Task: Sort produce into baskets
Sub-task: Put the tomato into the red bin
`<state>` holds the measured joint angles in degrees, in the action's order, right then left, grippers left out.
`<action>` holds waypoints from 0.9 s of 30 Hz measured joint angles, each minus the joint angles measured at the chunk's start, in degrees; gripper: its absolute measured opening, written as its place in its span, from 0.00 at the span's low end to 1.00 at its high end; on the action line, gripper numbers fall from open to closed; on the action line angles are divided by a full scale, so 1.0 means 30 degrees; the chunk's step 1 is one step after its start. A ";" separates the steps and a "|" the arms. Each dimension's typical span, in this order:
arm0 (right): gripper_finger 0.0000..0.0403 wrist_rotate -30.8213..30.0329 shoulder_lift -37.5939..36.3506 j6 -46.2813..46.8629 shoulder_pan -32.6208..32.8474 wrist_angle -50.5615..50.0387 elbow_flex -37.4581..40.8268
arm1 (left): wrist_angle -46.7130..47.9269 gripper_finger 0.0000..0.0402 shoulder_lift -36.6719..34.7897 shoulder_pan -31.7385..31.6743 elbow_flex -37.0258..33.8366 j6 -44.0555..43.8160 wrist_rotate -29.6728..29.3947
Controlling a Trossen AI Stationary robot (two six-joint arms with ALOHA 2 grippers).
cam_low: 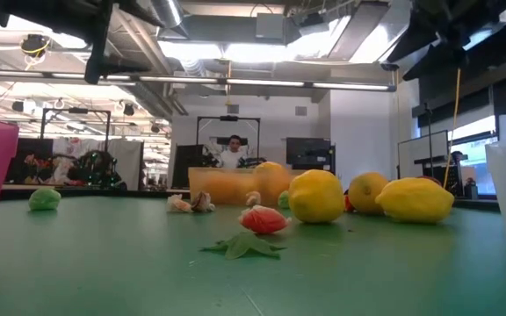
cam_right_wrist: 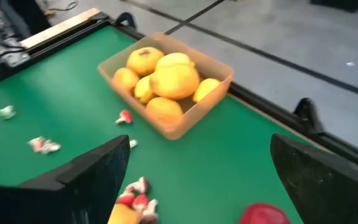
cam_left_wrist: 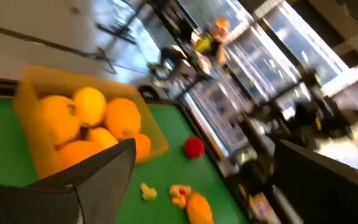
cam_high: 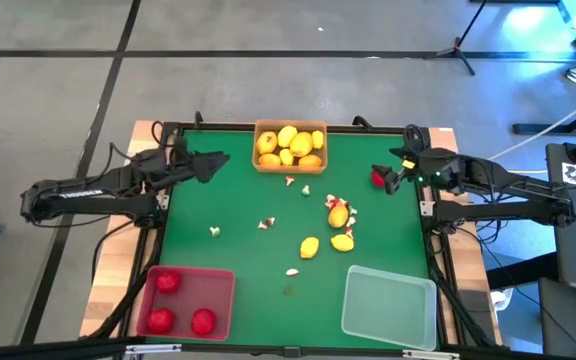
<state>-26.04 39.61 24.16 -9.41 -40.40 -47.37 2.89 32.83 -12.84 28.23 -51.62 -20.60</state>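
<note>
so far, near edge of table (cam_high: 268, 250): red basket (cam_high: 185, 301) holds three red fruits, clear basket (cam_high: 389, 304) empty. mid-table: three yellow fruits (cam_high: 339, 215) and small whitish-red bits (cam_high: 267, 223) loose. far edge: orange basket (cam_high: 290, 146) filled with yellow fruits; one red fruit (cam_high: 379, 178) just beside right tool (cam_high: 396, 170), jaws wide, empty. left tool (cam_high: 213, 163) also wide open, empty. roughly half sorted, i judge.

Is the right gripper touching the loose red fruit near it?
Apart. In the right wrist view the red fruit lies on green felt between the open fingers of the right gripper, clear of both.
</note>
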 joint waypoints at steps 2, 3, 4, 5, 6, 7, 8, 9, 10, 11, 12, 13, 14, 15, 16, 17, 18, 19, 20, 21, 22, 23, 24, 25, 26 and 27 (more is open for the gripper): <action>0.96 -0.0633 0.0001 0.0000 0.0000 0.0005 0.0000 | 0.0299 0.94 0.0003 -0.0043 0.0000 -0.1497 -0.0542; 0.96 -0.0968 -0.0007 0.0006 0.0000 0.0014 0.0000 | 0.0504 0.94 0.0003 -0.0071 0.0000 -0.2138 -0.0772; 0.96 -0.1232 -0.0014 0.0006 -0.0004 0.0022 0.0000 | 0.0752 0.94 0.0003 -0.0098 0.0000 -0.2745 -0.0875; 0.96 -0.1422 -0.0014 0.0057 -0.0003 0.0014 0.0000 | 0.1062 0.94 0.0003 -0.0133 0.0000 -0.3184 -0.0955; 0.96 -0.1476 -0.0003 0.0251 -0.0007 0.0011 0.0000 | 0.1403 0.94 0.0005 -0.0196 0.0000 -0.3427 -0.0978; 0.96 -0.1474 0.0001 0.0477 -0.0007 -0.0010 0.0000 | 0.1698 0.94 0.0032 -0.0261 0.0000 -0.3480 -0.1001; 0.96 -0.1491 -0.0001 0.0779 -0.0007 -0.0052 0.0000 | 0.1926 0.94 0.0091 -0.0350 0.0000 -0.3432 -0.1000; 0.96 -0.1584 -0.0007 0.1047 -0.0007 -0.0054 0.0000 | 0.2171 0.94 0.0120 -0.0419 0.0000 -0.3271 -0.1000; 0.96 -0.1820 -0.0007 0.1408 -0.0007 -0.0039 0.0000 | 0.2516 0.94 0.0127 -0.0457 0.0000 -0.3348 -0.1007; 0.96 -0.1989 -0.0007 0.1669 -0.0007 -0.0058 0.0000 | 0.2893 0.94 0.0113 -0.0530 0.0000 -0.3733 -0.1092; 0.96 -0.2153 -0.0007 0.1843 -0.0007 -0.0058 0.0000 | 0.3368 0.94 0.0109 -0.0615 0.0000 -0.4361 -0.1208; 0.96 -0.2287 0.0009 0.1884 -0.0007 -0.0059 0.0000 | 0.4045 0.94 0.0105 -0.0641 0.0000 -0.5242 -0.1235; 0.96 -0.2435 0.0128 0.1876 -0.0007 -0.0042 0.0000 | 0.4810 0.94 0.0111 -0.0634 0.0000 -0.6180 -0.1209; 0.96 -0.2588 0.0270 0.1876 -0.0007 -0.0019 0.0000 | 0.5420 0.94 0.0117 -0.0608 0.0000 -0.6884 -0.1044; 0.96 -0.2642 0.0377 0.1880 -0.0007 -0.0009 0.0000 | 0.5971 0.94 0.0120 -0.0594 0.0000 -0.7428 -0.0778; 0.96 -0.2637 0.0492 0.1873 -0.0007 -0.0012 0.0000 | 0.6467 0.94 0.0112 -0.0589 0.0000 -0.7737 -0.0645; 0.96 -0.2634 0.0628 0.1870 -0.0007 -0.0029 0.0003 | 0.6946 0.94 0.0112 -0.0593 0.0000 -0.7769 -0.0632; 0.96 -0.2627 0.0775 0.1865 -0.0007 -0.0057 0.0007 | 0.7287 0.94 0.0112 -0.0601 0.0000 -0.7763 -0.0639; 0.96 -0.2615 0.0911 0.1865 -0.0007 -0.0065 0.0007 | 0.7408 0.94 0.0112 -0.0633 0.0000 -0.7749 -0.0640; 0.96 -0.2587 0.1025 0.1865 -0.0007 -0.0059 0.0007 | 0.7293 0.94 0.0112 -0.0633 0.0000 -0.7690 -0.0635; 0.96 -0.2469 0.1146 0.1862 -0.0007 -0.0101 0.0007 | 0.6976 0.94 0.0112 -0.0633 0.0000 -0.7533 -0.0635; 0.96 -0.2289 0.1259 0.1878 -0.0007 -0.0279 0.0007 | 0.6382 0.94 0.0112 -0.0633 0.0000 -0.7110 -0.0635; 0.96 -0.1925 0.1367 0.2002 -0.0007 -0.0650 0.0007 | 0.5617 0.94 0.0112 -0.0626 0.0000 -0.6387 -0.0593; 0.96 -0.1552 0.1472 0.2388 -0.0065 -0.1215 0.0007 | 0.4692 0.94 0.0112 -0.0597 0.0000 -0.5292 -0.0556; 0.96 -0.1134 0.1557 0.2890 -0.0269 -0.1920 0.0007 | 0.3666 0.94 0.0112 -0.0593 0.0000 -0.3973 -0.0532; 0.96 -0.0720 0.1633 0.3593 -0.0573 -0.2834 0.0007 | 0.2595 0.94 0.0112 -0.0589 0.0000 -0.2565 -0.0514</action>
<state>-28.20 44.51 34.94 -11.13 -48.90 -47.35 10.67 33.17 -14.61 28.23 -59.31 -22.14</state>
